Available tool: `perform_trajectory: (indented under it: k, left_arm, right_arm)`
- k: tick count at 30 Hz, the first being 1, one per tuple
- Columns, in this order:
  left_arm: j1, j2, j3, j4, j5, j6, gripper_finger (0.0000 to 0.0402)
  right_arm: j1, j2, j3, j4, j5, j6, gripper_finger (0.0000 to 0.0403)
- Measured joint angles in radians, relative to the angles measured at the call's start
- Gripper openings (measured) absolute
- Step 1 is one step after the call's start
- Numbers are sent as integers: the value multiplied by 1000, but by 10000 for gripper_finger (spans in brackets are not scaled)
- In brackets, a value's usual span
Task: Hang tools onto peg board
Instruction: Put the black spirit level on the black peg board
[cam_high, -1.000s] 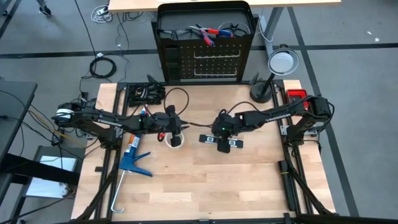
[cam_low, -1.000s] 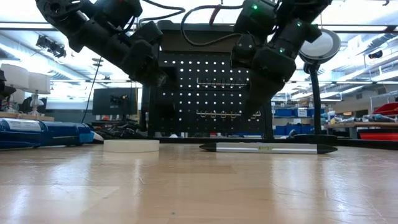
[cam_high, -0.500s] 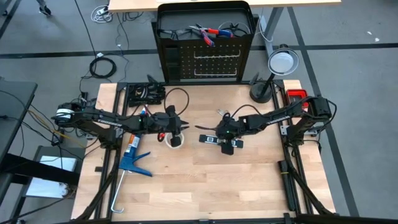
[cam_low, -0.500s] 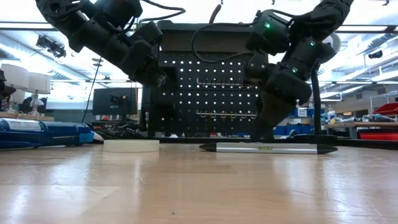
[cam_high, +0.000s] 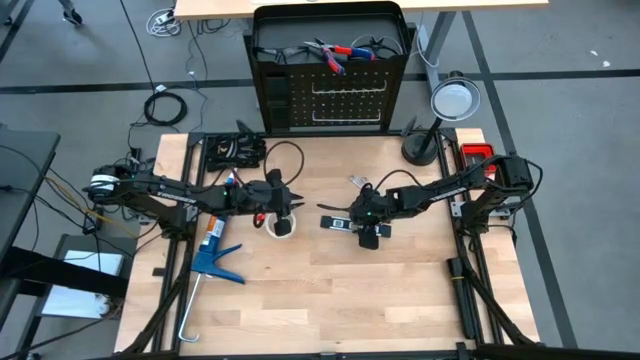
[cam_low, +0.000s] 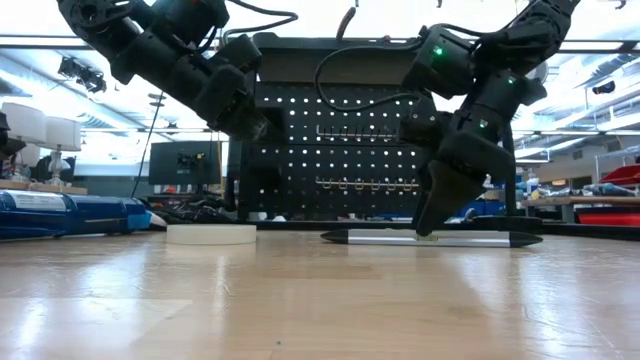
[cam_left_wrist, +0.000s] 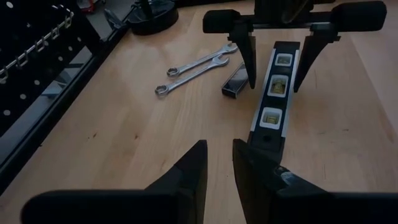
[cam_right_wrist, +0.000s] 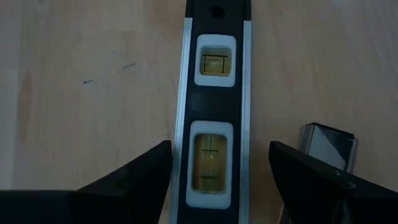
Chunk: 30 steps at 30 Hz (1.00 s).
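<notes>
The black bar with pale windows (cam_high: 345, 221) lies flat on the table, also in the right wrist view (cam_right_wrist: 211, 118) and the low view (cam_low: 430, 238). My right gripper (cam_right_wrist: 221, 180) is open and points down at the bar's middle, one finger on each long side (cam_left_wrist: 277, 62). My left gripper (cam_high: 283, 210) hovers above the white tape roll (cam_high: 283, 227) with a narrow gap between its fingers (cam_left_wrist: 219, 168). Two silver wrenches (cam_left_wrist: 196, 65) lie beyond the bar. The peg board (cam_high: 345, 95) stands at the far edge, and red-handled pliers (cam_high: 335, 52) lie in the box behind it.
A blue caulking gun (cam_high: 215, 262) lies at the near left. A round lamp (cam_high: 452, 100) stands at the far right. A small dark block with a silver edge (cam_right_wrist: 326, 146) lies beside the bar. The near half of the table is bare wood.
My right gripper has come down toward the bar and a little toward the table's right edge, tipping until its fingers point down at the bar's two long sides. The bar has stayed where it was.
</notes>
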Motion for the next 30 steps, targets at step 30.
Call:
perform_trajectory:
  k: [30]
  left_arm:
    - [0, 0, 0, -7, -13, 0, 79]
  right_arm:
    - [7, 2, 189, -332, 155, -227, 183]
